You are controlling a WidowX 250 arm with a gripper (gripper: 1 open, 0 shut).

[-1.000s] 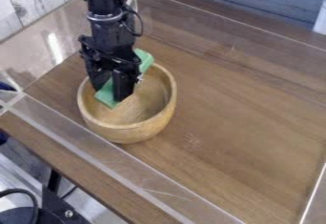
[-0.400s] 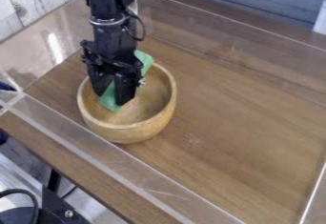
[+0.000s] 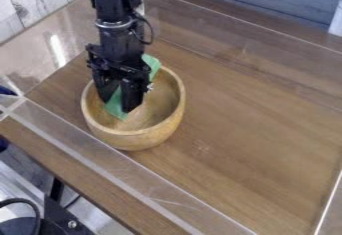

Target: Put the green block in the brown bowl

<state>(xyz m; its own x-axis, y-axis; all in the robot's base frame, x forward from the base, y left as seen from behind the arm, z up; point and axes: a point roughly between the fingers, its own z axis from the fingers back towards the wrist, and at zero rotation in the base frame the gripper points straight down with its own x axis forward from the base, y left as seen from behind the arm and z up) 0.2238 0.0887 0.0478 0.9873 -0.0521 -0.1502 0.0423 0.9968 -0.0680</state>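
Observation:
The brown bowl [image 3: 158, 127] stands on the wooden table, left of centre. My gripper [image 3: 122, 100] points straight down into the bowl and is shut on the green block [image 3: 139, 84]. The block is tilted: its lower end sits inside the bowl between the black fingers, and its upper end leans over the bowl's far rim. The fingers hide much of the block's lower part.
The wooden table [image 3: 247, 99] has a raised transparent border along its front edge [image 3: 80, 164] and left side. A whitish plank wall lies at the far left. Dark cables show under the table at the bottom left.

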